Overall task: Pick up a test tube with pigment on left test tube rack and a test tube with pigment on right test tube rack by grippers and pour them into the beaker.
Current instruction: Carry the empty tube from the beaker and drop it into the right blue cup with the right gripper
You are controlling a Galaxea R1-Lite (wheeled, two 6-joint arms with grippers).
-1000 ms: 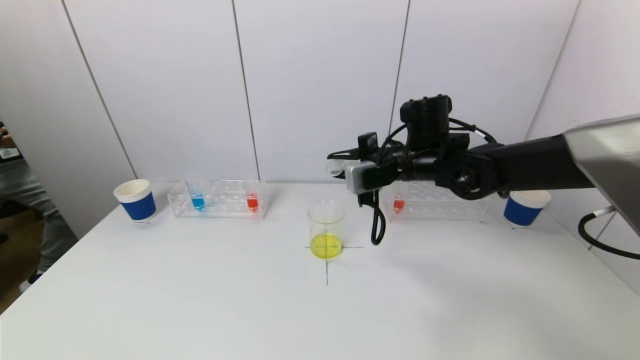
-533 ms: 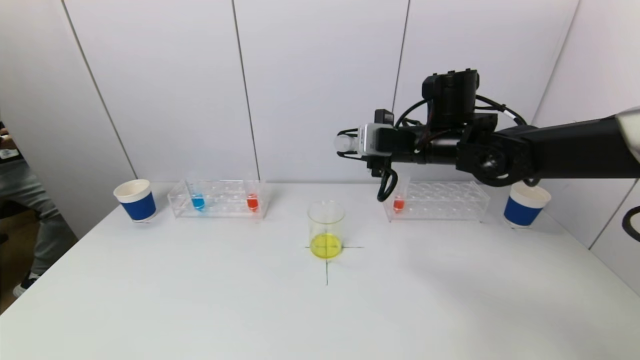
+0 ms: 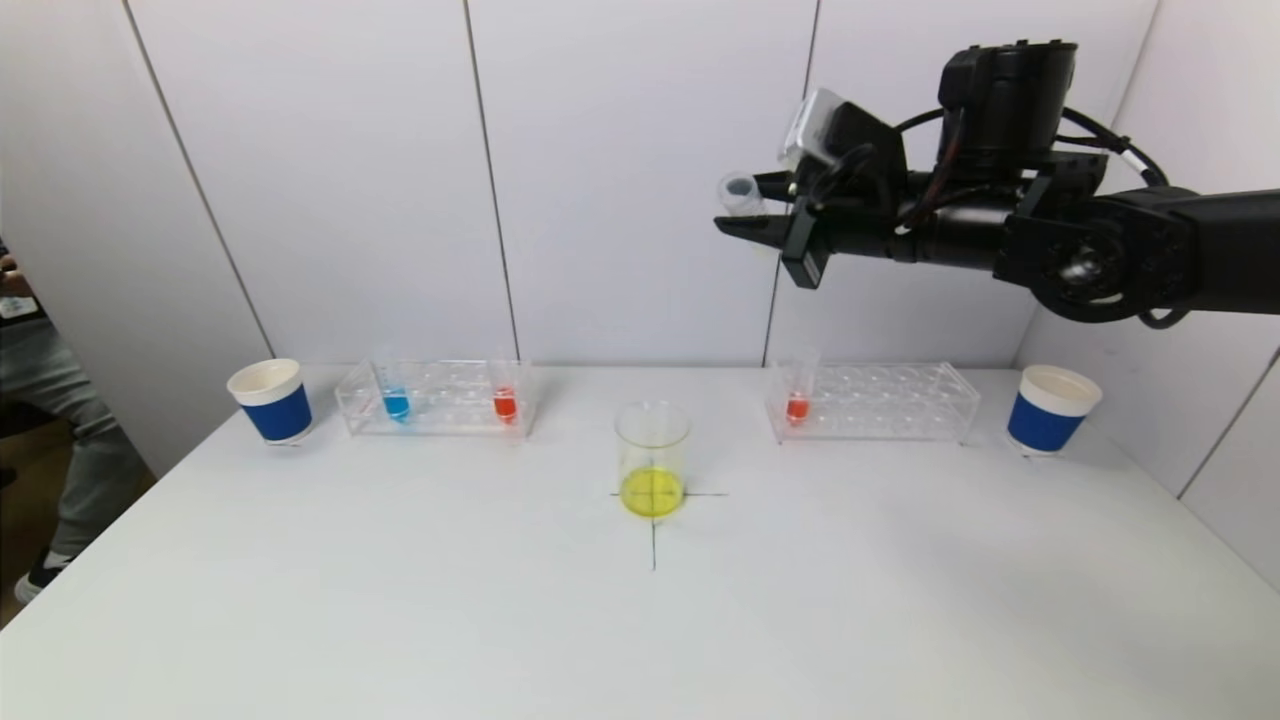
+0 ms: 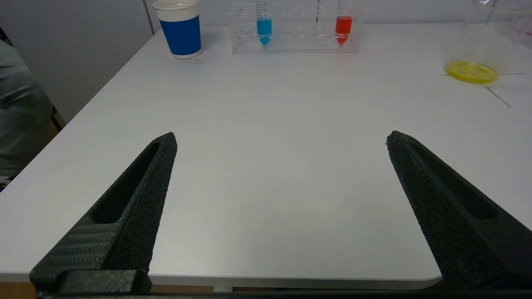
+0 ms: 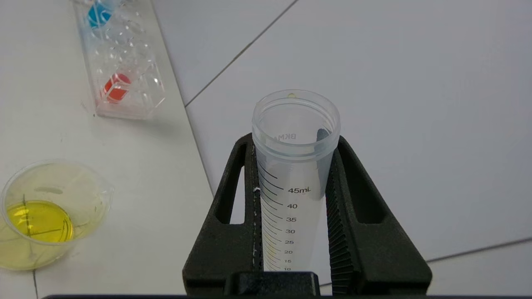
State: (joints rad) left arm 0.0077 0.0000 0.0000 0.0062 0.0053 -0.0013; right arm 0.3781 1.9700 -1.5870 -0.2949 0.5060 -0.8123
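Clear plastic, marked with volume lines and looking empty, the tube sits clamped in the right claw, high above the counter; its lower end is hidden. Below stands the beaker, yellow liquid inside. The left claw gapes wide near the front edge.

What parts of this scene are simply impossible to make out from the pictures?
- Lower end of the test tube: right wrist view, hidden by the right gripper shut on it.
- Left gripper: missing from the head view; only its open fingers show in its wrist view.
- Beaker: left wrist view, rim cut off by the edge.
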